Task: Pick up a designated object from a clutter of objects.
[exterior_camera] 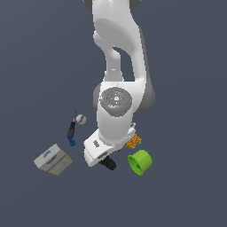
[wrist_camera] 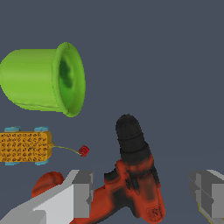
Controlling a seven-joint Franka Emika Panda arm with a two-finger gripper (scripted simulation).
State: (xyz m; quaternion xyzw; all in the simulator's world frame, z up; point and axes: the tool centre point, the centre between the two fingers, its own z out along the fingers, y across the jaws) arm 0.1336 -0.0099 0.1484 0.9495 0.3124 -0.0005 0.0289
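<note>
While the claw (wrist_camera: 144,192) hangs with its grey fingers (wrist_camera: 81,192) spread wide, holding nothing, the red-orange cordless power drill with the black chuck (wrist_camera: 133,175) lies between them on the dark desk (wrist_camera: 175,65). Closing well probably means settling lower and squeezing the thick red body rather than the tapering chuck, which might slip. A lime-green plastic cup on its side (wrist_camera: 41,78) and a small orange perforated block (wrist_camera: 24,146) sit near enough to be nudged. In the exterior view the arm hides most of the drill. No brand or writing can be read anywhere.
</note>
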